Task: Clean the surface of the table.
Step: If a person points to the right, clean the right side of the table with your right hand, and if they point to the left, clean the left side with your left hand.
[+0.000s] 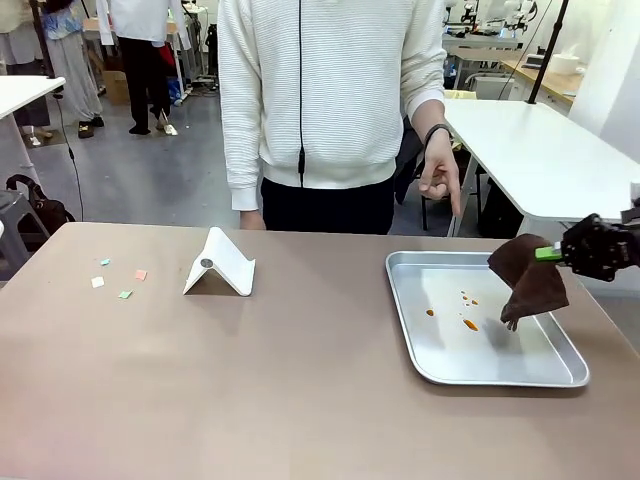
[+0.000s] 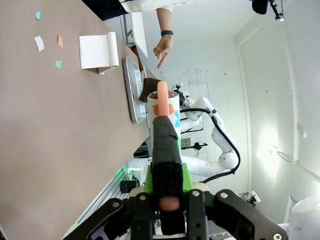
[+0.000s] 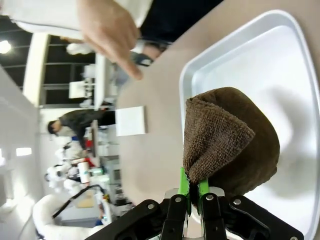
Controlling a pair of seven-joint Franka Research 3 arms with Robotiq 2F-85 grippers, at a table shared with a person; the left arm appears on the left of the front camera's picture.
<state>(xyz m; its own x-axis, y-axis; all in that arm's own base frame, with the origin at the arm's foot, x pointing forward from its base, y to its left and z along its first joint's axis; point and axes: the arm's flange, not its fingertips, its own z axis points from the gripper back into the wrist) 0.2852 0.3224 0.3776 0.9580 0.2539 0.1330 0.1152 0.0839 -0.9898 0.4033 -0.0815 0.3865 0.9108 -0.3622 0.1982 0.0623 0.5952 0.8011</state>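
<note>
Cloth point(image 1: 528, 282) hangs over tray point(image 1: 500, 355) at right of frame, pinched by fingers of right gripper point(image 1: 549, 254) (staged for wiping, I'd guess). Left gripper point(image 2: 167, 181) fingers clamp white mug point(image 2: 165, 135), clear of counter point(image 1: 280, 390) spanning lower frame; scraps point(image 1: 118, 280) at left uncleared.

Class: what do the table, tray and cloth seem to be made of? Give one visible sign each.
Table: probably laminate, matte taupe, even colour without grain.
Tray: likely metal, shiny silver with blurred reflections.
Cloth: looks like terry or microfibre, fuzzy brown pile, hanging limp from the right end effector.
</note>
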